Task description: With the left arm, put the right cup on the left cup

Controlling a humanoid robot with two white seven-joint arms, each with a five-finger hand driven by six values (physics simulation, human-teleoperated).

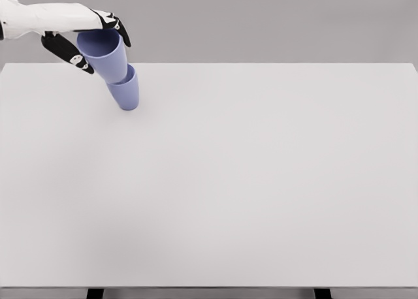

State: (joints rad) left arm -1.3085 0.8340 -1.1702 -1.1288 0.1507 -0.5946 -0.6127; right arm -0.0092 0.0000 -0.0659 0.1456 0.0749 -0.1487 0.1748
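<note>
Two lavender-blue cups show at the table's far left. The upper cup [104, 53] is tilted, its mouth toward the upper left, and its base is above the mouth of the lower cup [125, 90]. The lower cup stands upright, its base on the tabletop. My left hand [85, 39] reaches in from the left edge, with black-tipped fingers [120, 26] curled around the upper cup's rim and a thumb [68, 53] on its left side. The right arm is not in view.
The white table [248, 181] fills most of the view. Its far edge runs just behind the cups, and its near edge lies along the bottom, with two dark legs below it.
</note>
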